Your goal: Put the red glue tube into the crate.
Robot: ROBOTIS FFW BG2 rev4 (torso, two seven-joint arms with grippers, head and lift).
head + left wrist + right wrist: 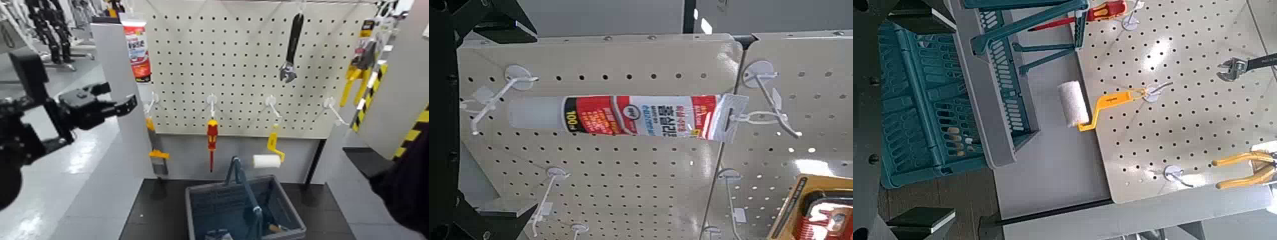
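The red glue tube (136, 48) hangs from a hook at the top left of the white pegboard (242, 70). In the left wrist view the red glue tube (644, 115) lies across the middle, still on its hook. My left gripper (132, 102) is raised to the left of the board, below the tube and apart from it, open with nothing between its fingers (489, 18). The grey-blue crate (191, 204) stands on the dark shelf under the board, with a few small items inside. My right gripper (943, 115) is off to the right of the crate (923, 150), open and holding nothing.
On the board hang a red-and-yellow screwdriver (212, 137), a paint roller (267, 161), a wrench (292, 48), yellow pliers (356, 76) and a yellow-handled tool (157, 155). A black-and-yellow striped post (408, 137) stands at the right.
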